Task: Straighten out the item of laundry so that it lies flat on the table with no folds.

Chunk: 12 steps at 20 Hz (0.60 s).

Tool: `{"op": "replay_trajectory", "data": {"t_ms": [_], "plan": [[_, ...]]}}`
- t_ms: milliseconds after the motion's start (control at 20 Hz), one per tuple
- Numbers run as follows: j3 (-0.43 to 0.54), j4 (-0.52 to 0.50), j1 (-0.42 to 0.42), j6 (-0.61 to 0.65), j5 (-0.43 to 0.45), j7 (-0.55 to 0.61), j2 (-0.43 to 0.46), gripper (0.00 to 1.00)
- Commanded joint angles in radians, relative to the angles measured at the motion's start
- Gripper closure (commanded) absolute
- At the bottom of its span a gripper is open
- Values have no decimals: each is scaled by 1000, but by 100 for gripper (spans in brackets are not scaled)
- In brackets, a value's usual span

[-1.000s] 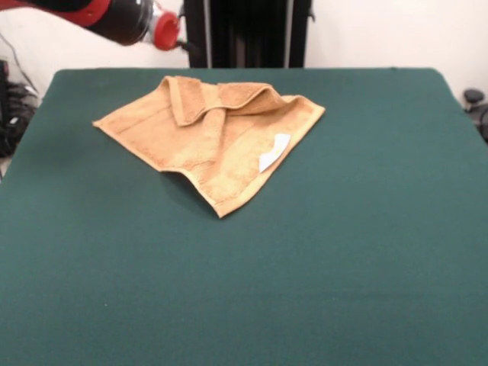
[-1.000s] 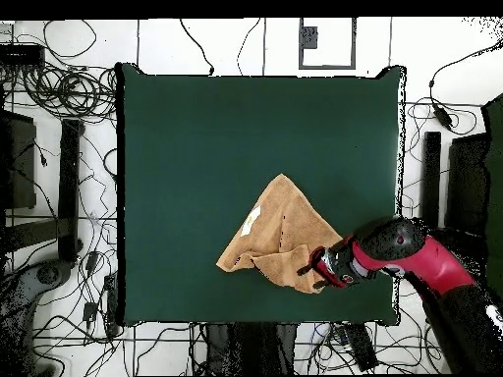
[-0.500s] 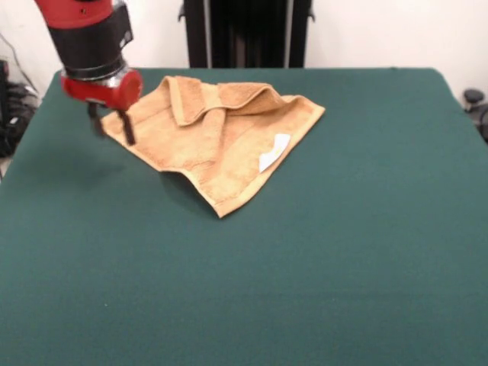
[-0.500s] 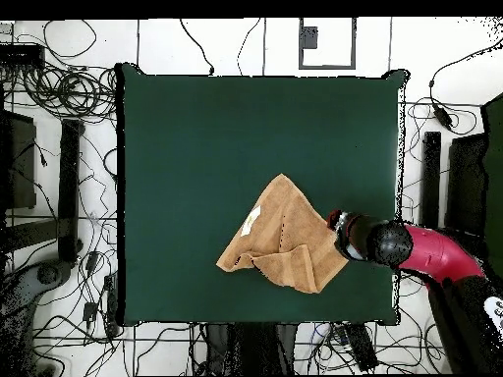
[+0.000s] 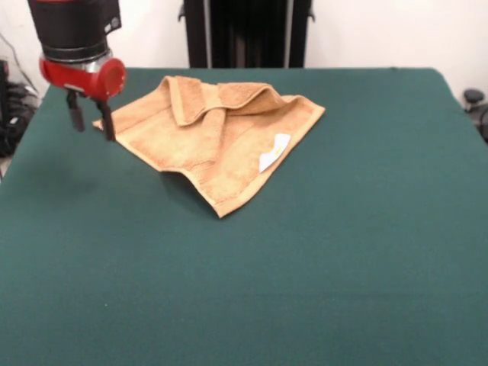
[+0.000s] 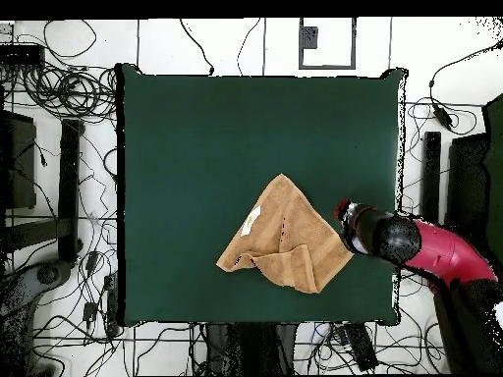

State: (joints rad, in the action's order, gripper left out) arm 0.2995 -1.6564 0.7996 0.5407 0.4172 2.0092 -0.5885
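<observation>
the dark green bench carries a tan-orange hand towel toward its far side in the front view, left of centre, lying as a rough diamond with its far part folded back over itself into a raised ridged flap, so it is not yet flat. the red and black arm reaches in with its pincer hanging just beside the towel's left corner, fingers apart and empty, tips above the cloth and not touching it as far as the front view shows. this looks like the approach to a grasp: the folds are all still in place. the next move likely calls for lowering onto that corner or shifting over to the folded flap, closing on one layer only, and drawing it outward. the small white care tag lies on the towel's right side; any print on it is too small to read, and no other writing shows.
</observation>
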Motion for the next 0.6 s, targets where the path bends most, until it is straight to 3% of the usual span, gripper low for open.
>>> {"op": "replay_trajectory", "data": {"t_ms": [50, 600], "plan": [[14, 16, -20, 319, -140, 37, 157, 0], [46, 87, -8, 458, -199, -14, 241, 0]]}}
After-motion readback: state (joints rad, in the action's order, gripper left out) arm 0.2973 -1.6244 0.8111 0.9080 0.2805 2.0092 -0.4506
